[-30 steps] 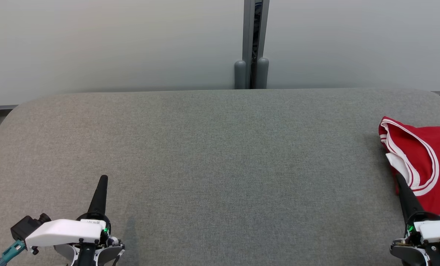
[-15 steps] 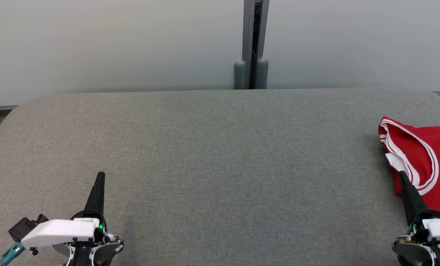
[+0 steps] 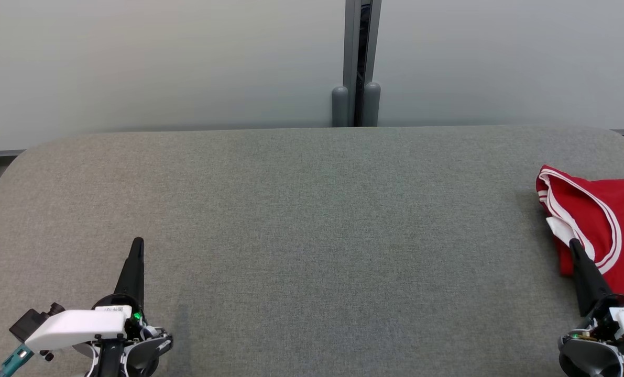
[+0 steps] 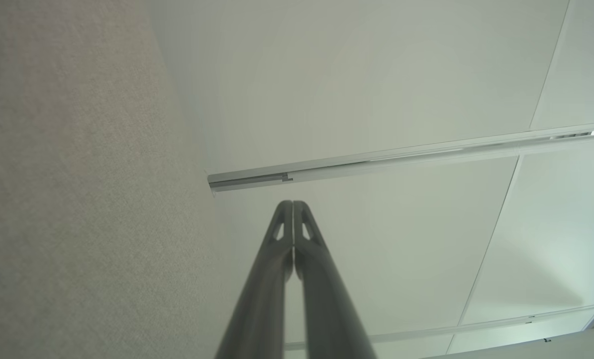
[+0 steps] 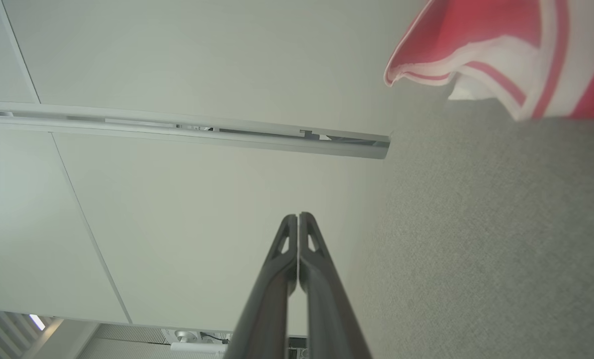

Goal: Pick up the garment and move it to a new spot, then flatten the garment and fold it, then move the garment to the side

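1. The garment [image 3: 605, 225] is lying bunched at the table's [image 3: 312, 209] right end.
2. The right gripper [image 3: 573, 243] is pointing near it, fingers pressed together, holding nothing.
3. The left gripper [image 3: 137, 242] is sitting closed and empty, well apart.

Surface: you have a grey fabric-covered table [image 3: 312, 209] with rounded far corners, spanning your head view from side to side.
Lying on it: you see one garment [image 3: 613, 225], red with white striped trim, bunched up.
Position: your far right, partly cut off by the picture's edge.
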Robot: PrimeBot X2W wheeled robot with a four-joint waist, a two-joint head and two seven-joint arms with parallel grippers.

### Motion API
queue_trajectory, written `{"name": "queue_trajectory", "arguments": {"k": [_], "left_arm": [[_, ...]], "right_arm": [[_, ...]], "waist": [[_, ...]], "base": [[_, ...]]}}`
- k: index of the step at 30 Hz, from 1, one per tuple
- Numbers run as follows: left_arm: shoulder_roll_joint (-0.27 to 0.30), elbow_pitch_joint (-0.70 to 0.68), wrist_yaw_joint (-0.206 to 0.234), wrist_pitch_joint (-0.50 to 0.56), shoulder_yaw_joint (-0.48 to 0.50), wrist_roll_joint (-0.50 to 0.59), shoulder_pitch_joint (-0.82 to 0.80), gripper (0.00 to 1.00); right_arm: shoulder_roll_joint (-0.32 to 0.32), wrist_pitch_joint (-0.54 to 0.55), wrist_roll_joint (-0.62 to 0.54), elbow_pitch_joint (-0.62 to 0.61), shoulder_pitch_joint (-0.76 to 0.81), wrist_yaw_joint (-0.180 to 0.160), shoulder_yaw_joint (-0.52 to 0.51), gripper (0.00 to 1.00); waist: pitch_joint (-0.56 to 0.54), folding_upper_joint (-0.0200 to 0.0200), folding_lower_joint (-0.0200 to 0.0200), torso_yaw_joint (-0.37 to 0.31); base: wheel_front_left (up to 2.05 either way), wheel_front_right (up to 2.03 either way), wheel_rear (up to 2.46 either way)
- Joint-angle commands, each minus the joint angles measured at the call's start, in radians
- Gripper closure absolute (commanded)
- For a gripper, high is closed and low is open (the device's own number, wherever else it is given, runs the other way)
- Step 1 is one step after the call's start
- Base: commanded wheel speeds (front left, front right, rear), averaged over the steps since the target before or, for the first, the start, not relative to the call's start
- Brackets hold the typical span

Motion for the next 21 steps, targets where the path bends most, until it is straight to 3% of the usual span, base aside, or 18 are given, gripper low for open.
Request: {"name": "queue_trajectory", "arguments": {"k": [1,21], "left_arm": [[0.002,0.001,-0.008,0.004,0.009,-0.015,-0.017,1.00],[-0.010,0.003,-0.025,0.015,0.027,-0.047,-0.020,1.00]], "right_arm": [[-0.009,0.006,0.017,0.001,-0.011,0.000,-0.006,1.00],[-0.009,0.015,0.067,0.007,-0.017,0.000,-0.011,1.00]], "waist": [[0.000,0.0000,0.0000,0.000],[-0.001,0.0000,0.0000,-0.001]], "base": [[0.00,0.00,0.00],[0.00,0.00,0.00]]}}
